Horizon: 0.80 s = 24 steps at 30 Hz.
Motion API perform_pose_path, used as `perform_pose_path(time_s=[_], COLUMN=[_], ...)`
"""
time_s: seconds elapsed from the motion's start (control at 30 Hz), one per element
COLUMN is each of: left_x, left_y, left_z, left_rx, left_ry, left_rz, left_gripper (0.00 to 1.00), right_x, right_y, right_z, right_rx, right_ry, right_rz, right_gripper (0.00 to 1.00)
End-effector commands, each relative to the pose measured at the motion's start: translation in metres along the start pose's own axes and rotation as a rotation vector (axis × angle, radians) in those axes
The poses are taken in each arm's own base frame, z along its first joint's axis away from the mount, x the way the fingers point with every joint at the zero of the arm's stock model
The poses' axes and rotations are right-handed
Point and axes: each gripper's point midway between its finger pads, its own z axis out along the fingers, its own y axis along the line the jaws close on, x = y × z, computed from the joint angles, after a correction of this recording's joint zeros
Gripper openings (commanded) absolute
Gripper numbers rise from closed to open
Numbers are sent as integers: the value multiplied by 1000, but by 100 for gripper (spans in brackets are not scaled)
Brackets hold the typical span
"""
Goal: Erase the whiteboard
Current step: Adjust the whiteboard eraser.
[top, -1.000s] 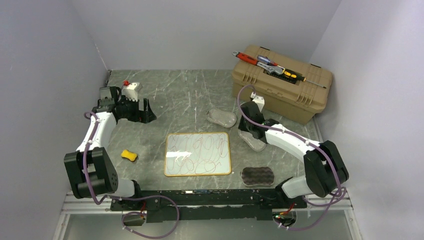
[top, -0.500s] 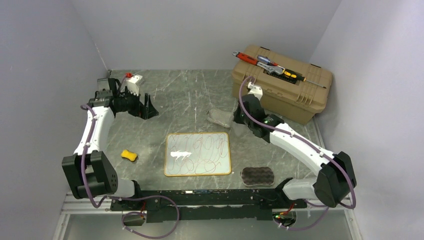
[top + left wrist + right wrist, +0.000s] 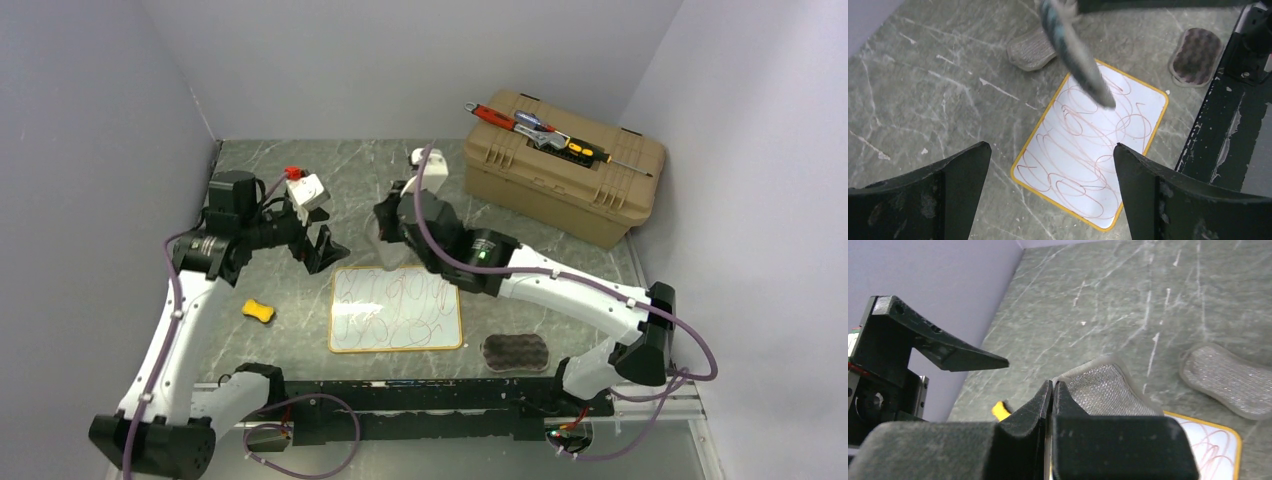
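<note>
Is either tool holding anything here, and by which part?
The right tool pinches a grey scrubbing pad by one end; the left tool is open and empty.

three pads [image 3: 1030, 49] [image 3: 1196, 56] [image 3: 1075, 55], one sponge [image 3: 258, 311], one whiteboard [image 3: 395, 308]

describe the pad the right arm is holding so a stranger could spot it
Find the yellow-framed whiteboard in the centre; over its far edge the right claw is shut on a grey scrub pad. Another grey pad lies flat beyond the board and a dark wavy pad lies to its right; only this one is held aloft.
</note>
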Motion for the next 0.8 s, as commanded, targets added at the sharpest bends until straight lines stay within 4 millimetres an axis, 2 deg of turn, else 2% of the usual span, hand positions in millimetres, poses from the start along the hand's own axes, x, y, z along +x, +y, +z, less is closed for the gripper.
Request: perform_pose_path(time_s=[0.0,0.17,0.23,0.33,0.43,0.57,0.7,0.77], left_x=[-20,-32,-34,-32,-30,-32,-35,-36], left_y=[-25,-44,-45,-35,-31,-34,-33,-32], left_z=[-9,-20,-22,-22,-20,-16,-13,-14], left_rx=[30,42,33,-16,-27,18,38,33], left_ry=[-86,-153,-167,-151,-141,-137,-132,-132], left_rz=[13,8,18,37,52,31,21,30], left_gripper=[99,99,99,98,88,65,52,42], right_x=[-23,-14,-11,-7,-6,-2,4,4], right_y=[39,68,77,87,93,102,105,105], right_z=[-14,-25,-31,-37,-43,-47,-49,-51], right_rx=[-29,-88,-108,-132,-150,-188,-205,-211], right_ry=[-108,-114,-114,-114,-112,-91,-75,-71], right_rz=[43,54,54,51,50,57,54,57], right_gripper=[0,0,0,0,0,0,0,0])
